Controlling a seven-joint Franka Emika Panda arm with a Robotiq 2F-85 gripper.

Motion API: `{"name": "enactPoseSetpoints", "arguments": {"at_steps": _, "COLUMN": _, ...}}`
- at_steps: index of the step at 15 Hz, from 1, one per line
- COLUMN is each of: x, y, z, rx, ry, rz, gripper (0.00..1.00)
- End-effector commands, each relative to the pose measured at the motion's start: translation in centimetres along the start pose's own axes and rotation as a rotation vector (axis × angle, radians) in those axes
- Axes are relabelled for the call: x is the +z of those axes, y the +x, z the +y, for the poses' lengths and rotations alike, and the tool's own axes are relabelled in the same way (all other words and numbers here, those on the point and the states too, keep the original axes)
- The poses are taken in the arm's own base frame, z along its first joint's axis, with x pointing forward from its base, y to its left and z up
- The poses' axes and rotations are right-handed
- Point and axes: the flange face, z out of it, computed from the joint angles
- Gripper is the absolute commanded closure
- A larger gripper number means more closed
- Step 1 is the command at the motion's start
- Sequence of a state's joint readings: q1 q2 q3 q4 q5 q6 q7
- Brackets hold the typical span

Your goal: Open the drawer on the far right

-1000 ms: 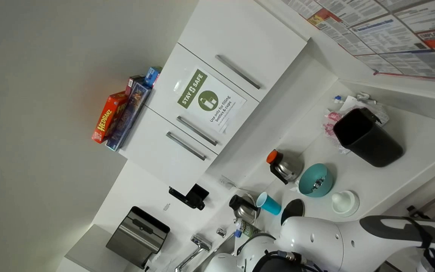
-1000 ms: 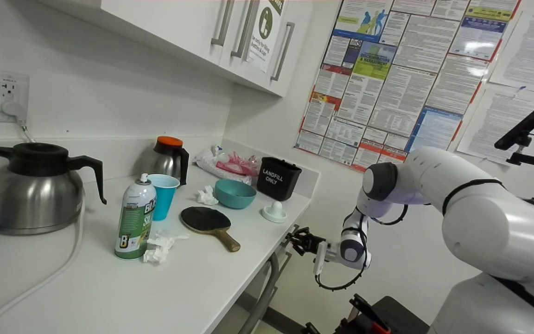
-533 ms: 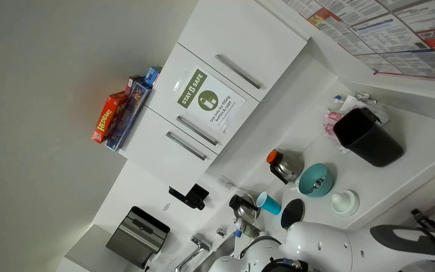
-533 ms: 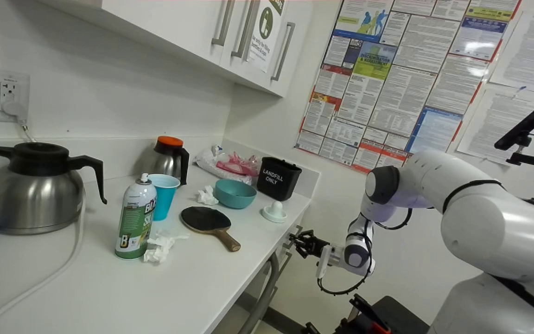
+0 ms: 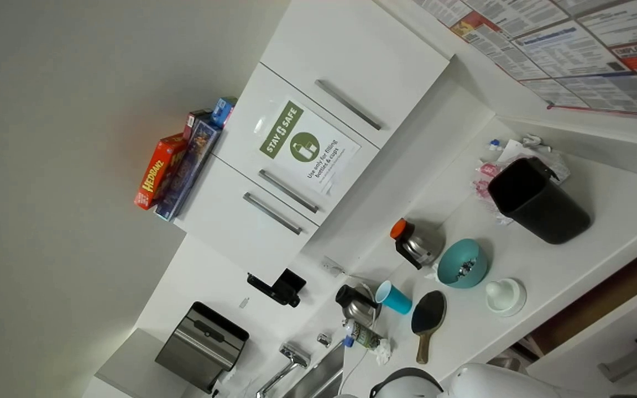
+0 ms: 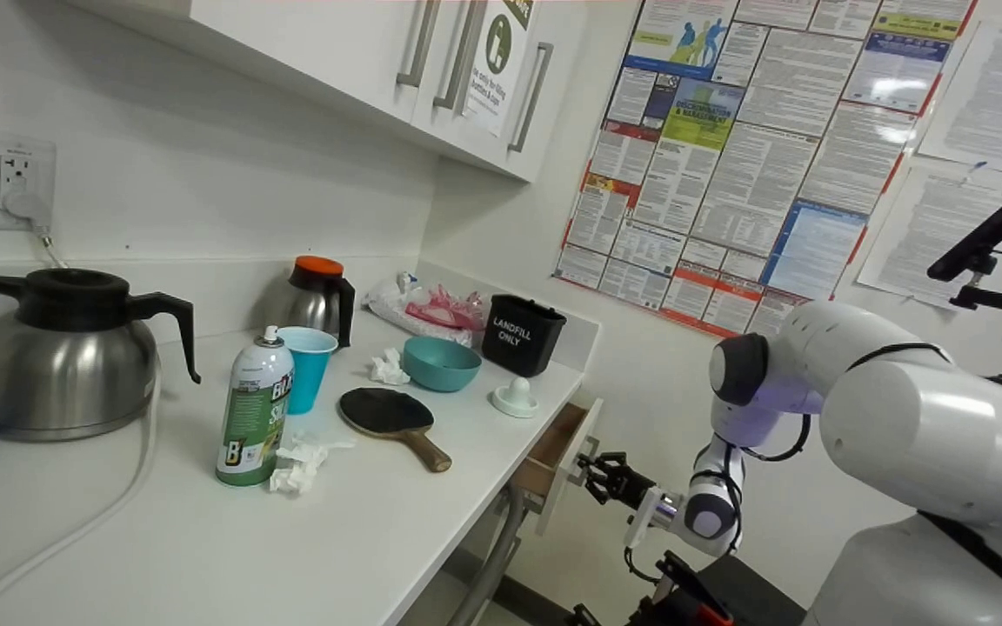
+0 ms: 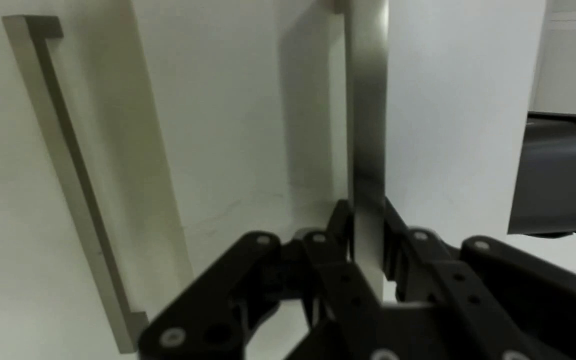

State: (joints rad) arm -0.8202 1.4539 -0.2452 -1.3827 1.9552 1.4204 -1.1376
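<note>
The flat white drawer (image 5: 584,356), its brown wood-toned inside (image 5: 600,304) newly exposed and its slim silver bar handle (image 7: 368,125) pinched by the black end effector (image 7: 367,227), is pulled out below the white desk (image 5: 573,268), so opening is judged under way.

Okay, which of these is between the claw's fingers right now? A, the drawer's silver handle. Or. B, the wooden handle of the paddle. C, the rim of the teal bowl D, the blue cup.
A, since in the wrist view the claw straddles the silver bar handle on the white front of the drawer.
</note>
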Motion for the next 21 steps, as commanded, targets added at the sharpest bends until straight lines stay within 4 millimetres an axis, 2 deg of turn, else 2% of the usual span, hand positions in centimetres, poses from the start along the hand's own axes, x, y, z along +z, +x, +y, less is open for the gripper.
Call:
{"name": "enactPoseSetpoints", "arguments": {"at_steps": 1, "x": -5.1, "y": 0.5, "z": 1.9, "rx": 0.071, "ry": -0.043, "rz": 0.036, "gripper": 0.96}}
{"name": "enactPoseSetpoints", "arguments": {"at_steps": 2, "x": -6.1, "y": 0.1, "z": 0.8, "rx": 0.077, "ry": -0.051, "rz": 0.041, "gripper": 0.96}}
{"name": "enactPoseSetpoints", "arguments": {"at_steps": 8, "x": -13.3, "y": 0.5, "z": 1.3, "rx": 0.089, "ry": -0.117, "rz": 0.062, "gripper": 0.96}}
{"name": "enactPoseSetpoints", "arguments": {"at_steps": 14, "x": -19.5, "y": 0.1, "z": 1.4, "rx": 0.1, "ry": -0.146, "rz": 0.101, "gripper": 0.96}}
{"name": "enactPoseSetpoints", "arguments": {"at_steps": 18, "x": -22.7, "y": 0.0, "z": 1.4, "rx": 0.108, "ry": -0.155, "rz": 0.127, "gripper": 0.96}}
{"name": "enactPoseSetpoints", "arguments": {"at_steps": 21, "x": -23.8, "y": 0.2, "z": 1.3, "rx": 0.108, "ry": -0.16, "rz": 0.137, "gripper": 0.96}}
